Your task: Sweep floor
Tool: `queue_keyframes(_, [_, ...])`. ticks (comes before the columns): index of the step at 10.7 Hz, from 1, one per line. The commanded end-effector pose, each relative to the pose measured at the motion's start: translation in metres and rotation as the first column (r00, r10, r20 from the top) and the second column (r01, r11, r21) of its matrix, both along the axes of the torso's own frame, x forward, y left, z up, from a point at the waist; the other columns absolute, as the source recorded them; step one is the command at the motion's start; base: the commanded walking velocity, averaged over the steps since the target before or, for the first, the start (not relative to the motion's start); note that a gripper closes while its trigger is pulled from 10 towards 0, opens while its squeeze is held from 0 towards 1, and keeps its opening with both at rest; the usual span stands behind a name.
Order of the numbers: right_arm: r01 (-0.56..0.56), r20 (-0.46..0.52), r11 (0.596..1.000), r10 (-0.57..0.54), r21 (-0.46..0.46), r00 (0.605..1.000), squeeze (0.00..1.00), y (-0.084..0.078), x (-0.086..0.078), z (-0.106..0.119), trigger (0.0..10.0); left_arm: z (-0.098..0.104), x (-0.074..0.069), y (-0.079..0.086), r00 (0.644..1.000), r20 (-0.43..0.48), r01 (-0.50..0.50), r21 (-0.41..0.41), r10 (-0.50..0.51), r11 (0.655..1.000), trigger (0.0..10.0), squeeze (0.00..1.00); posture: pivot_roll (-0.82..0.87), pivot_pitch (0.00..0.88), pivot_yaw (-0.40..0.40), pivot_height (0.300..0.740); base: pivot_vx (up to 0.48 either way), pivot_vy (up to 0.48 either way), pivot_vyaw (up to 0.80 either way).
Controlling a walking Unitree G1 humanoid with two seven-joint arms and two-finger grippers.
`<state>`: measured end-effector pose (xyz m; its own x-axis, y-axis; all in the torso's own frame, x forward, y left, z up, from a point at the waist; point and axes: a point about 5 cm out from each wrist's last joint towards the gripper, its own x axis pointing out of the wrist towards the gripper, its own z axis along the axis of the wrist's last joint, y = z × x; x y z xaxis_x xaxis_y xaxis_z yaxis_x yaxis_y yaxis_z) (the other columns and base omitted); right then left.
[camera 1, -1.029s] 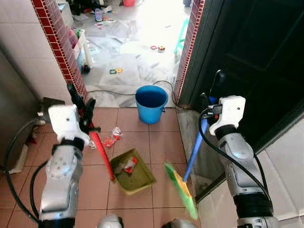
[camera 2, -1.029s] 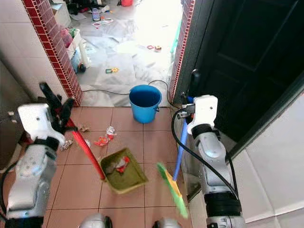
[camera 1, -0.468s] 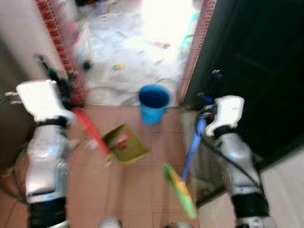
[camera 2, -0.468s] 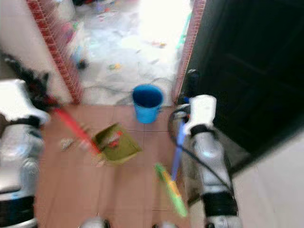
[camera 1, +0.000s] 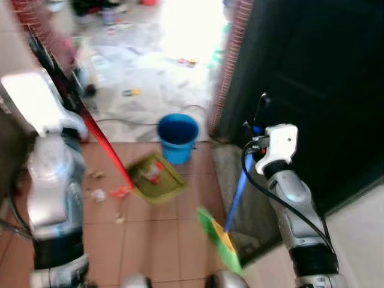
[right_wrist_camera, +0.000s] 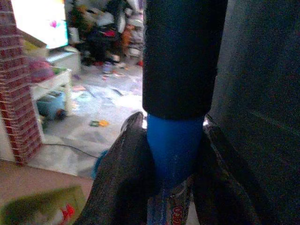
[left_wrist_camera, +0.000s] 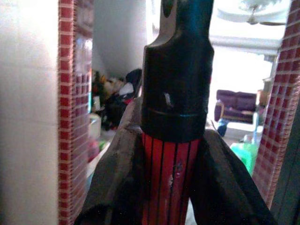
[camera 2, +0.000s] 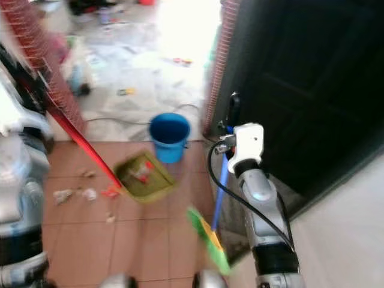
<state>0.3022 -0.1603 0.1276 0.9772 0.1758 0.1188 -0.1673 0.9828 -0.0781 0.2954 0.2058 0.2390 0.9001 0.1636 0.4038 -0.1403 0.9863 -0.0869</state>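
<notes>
I hold a tool in each gripper. My left gripper [left_wrist_camera: 171, 187] is clamped on the red dustpan handle [camera 1: 105, 147], its fingers [left_wrist_camera: 112, 183] pressed against either side of the striped shaft just below the black cap. From that grip at about ten o'clock in the head view, the handle's long axis runs down toward the four o'clock direction and ends at the green dustpan [camera 1: 153, 178], which is held above the terracotta floor [camera 1: 156, 240] with a red scrap in it, just in front of the blue bucket [camera 1: 177, 137].

My right gripper [right_wrist_camera: 173, 183] is closed on the blue broom handle [camera 1: 239, 189], fingers [right_wrist_camera: 124, 173] wrapped under its black end. That shaft drops steeply toward seven o'clock to the green broom head [camera 1: 217, 239], which looks blurred and seems to hang just above the tiles.

The loose litter [camera 1: 99, 193] lies at about nine o'clock from the pan's mouth, nearer my left arm, well apart from the broom head. I judge the next stroke has to carry the bristles across to that side and push back toward the pan.
</notes>
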Motion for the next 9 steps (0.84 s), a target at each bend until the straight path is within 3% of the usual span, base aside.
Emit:
queue_keyframes(1, [0.004, 0.025, 1.000, -0.003, -0.030, 1.000, 0.00, -0.003, 0.002, 0.006, 10.0, 0.034, -0.008, -0.001, 0.989, 0.149, 0.010, -0.013, -0.008, 1.000, 10.0, 0.00, -0.06, 0.038, -0.036, 0.740, 0.296, 0.000, 0.00])
queue_keyframes(3, [-0.003, 0.020, 0.999, 0.004, -0.039, 1.000, 0.00, -0.002, 0.002, 0.004, 10.0, 0.046, -0.006, 0.004, 0.983, 0.182, -0.001, -0.005, 0.002, 1.000, 10.0, 0.00, -0.06, 0.038, -0.033, 0.740, 0.313, 0.182, 0.00])
queue_keyframes(5, [-0.003, 0.020, 0.999, 0.004, -0.043, 1.000, 0.00, -0.003, 0.001, 0.004, 10.0, 0.043, -0.003, 0.010, 0.987, 0.161, -0.025, -0.014, 0.027, 1.000, 10.0, 0.00, -0.06, 0.038, -0.033, 0.740, 0.285, 0.384, 0.00])
queue_keyframes(7, [-0.004, 0.020, 0.999, 0.005, -0.047, 1.000, 0.00, -0.003, 0.001, 0.003, 10.0, 0.040, -0.002, 0.014, 0.988, 0.151, -0.043, -0.006, 0.043, 0.999, 10.0, 0.00, -0.06, 0.037, -0.032, 0.740, 0.000, 0.426, 0.00])
queue_keyframes(9, [-0.008, 0.027, 0.999, 0.009, -0.048, 1.000, 0.00, -0.001, 0.002, 0.005, 10.0, 0.038, -0.001, 0.013, 0.988, 0.147, -0.040, -0.002, 0.040, 0.999, 10.0, 0.00, -0.06, 0.037, -0.032, 0.740, 0.364, 0.308, 0.00])
